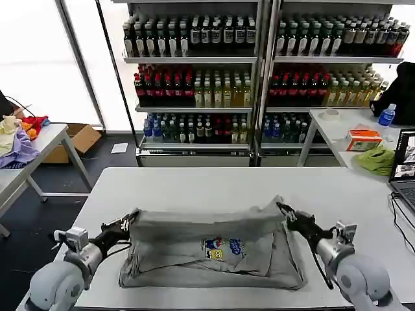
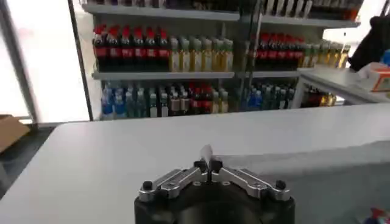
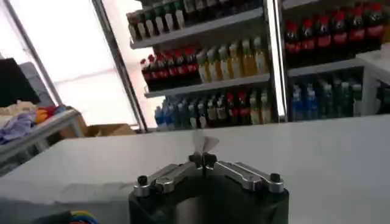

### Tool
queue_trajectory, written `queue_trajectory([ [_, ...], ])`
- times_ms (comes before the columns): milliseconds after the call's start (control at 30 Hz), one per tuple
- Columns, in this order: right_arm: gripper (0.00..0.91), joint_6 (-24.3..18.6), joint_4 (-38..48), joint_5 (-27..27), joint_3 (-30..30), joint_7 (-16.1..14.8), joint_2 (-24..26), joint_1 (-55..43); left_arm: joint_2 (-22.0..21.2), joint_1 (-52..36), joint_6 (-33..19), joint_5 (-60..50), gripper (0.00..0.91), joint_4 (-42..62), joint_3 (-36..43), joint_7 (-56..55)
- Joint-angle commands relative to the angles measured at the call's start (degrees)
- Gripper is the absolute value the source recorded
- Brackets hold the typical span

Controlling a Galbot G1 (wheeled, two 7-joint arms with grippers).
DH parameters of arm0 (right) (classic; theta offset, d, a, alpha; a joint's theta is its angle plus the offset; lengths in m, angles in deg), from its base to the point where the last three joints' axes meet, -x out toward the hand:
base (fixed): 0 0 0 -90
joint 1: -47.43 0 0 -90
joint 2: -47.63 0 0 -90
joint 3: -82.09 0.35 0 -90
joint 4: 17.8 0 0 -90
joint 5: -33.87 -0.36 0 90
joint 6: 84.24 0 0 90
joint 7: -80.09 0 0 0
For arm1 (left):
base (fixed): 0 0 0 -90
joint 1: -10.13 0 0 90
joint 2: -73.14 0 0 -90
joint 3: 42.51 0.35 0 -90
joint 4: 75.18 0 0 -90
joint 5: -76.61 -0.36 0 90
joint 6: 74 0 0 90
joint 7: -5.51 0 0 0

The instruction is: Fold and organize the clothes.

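On the white table [image 1: 194,184], toward six o'clock in the head view, lies the light grey short-sleeved shirt with a small multicolour chest graphic [image 1: 214,249]; its long axis runs from nine o'clock to three o'clock, and its far edge is lifted off the tabletop as a taut ridge between the two arms; the rest of the cloth slopes down to the near hem, which rests flat by the table's near edge. The left gripper [image 1: 127,224] sits at the nine o'clock end of that ridge, its fingers pinched tight on the corner of the grey fabric; the left wrist view shows the left gripper [image 2: 208,164] with fingertips pressed together and a thin sliver of cloth standing up between them. The right gripper [image 1: 290,216] holds the three o'clock end the same way; in the right wrist view the right gripper [image 3: 202,158] is clamped with a pale tuft of fabric poking out above the tips. Both arms are equally near the garment, one at each end, so the held edge lies straight across between them; the free hem lies toward six o'clock from both grippers; my judgement is that a fold would carry the raised edge toward six o'clock, both ends travelling level so the ridge stays parallel to the hem.
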Motion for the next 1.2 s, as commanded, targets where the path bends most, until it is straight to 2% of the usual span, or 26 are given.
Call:
queue_trajectory([
  [33, 0.0, -0.46, -5.18, 5.02, 3.9, 0.26, -0.09, 16.69, -2.25, 17.96, 0.18, -5.11, 0.01, -7.33, -3.51, -0.58],
  [233, 0.0, -0.8, -4.66, 5.89, 3.85, 2.04, -0.65, 17.86, -4.89, 24.31, 0.7, -9.28, 0.01, -9.74, -4.59, -0.93],
  [267, 0.353, -1.06, -4.82, 5.81, 4.09, 2.47, -0.69, 17.87, -5.6, 25.21, 0.8, -9.73, 0.171, -10.02, -5.01, -1.24],
  [300, 0.907, -1.17, -4.94, 5.8, 4.19, 2.92, -0.71, 17.84, -5.88, 25.74, 0.93, -10.12, 0.494, -10.11, -5.09, -1.35],
  [333, 0.907, -1.34, -5.08, 5.61, 4.38, 3.25, -0.86, 17.78, -6.24, 26.02, 1.35, -11.34, 0.907, -10.33, -5.15, -1.31],
  [500, 0.907, -3.05, -6.38, 4.15, 5.06, 4.05, -0.82, 17.92, -7.16, 26.07, 2.02, -11.91, 0.907, -11.43, -6.45, -2.03],
  [567, 0.907, -5.05, -6.76, 4.31, 5.53, 3.8, -0.78, 17.91, -7.13, 25.11, 2.76, -11.89, 0.907, -11.99, -7.23, -2.86],
  [700, 0.907, -9.05, -7.4, 5.12, 6.76, 1.46, -0.91, 17.91, -7.47, 23.92, 2.73, -11.65, 0.907, -12.56, -9.77, -3.63],
  [800, 0.907, -17.24, -6.49, 8.55, 9.57, -2.45, -1.84, 18.09, -9.26, 25.21, 1.86, -10.14, 0.907, -14.6, -12.31, -5.02],
  [833, 0.907, -23.4, -4.74, 12.7, 11.14, -5.14, -2.68, 18.05, -9.88, 25.81, 0.59, -9.3, 0.907, -15.13, -12.53, -6.64],
  [933, 0.907, -31.49, -1.68, 12.94, 13.85, -8.53, -3.64, 18.56, -12.58, 27.3, -3.74, -9.16, 0.907, -15.38, -11.54, -8.38],
  [1067, 0.907, -35.79, 2.34, 10.03, 15.7, -9.57, -5.47, 19.35, -16.8, 26.57, -6.87, -12.84, 0.907, -12.62, -6.76, -8.42],
  [1200, 0.907, -36.21, 3.64, 10.57, 15.63, -9.03, -6.59, 20.22, -20.51, 23.13, -8.87, -14.21, 0.907, -9.65, -4.57, -8.96],
])
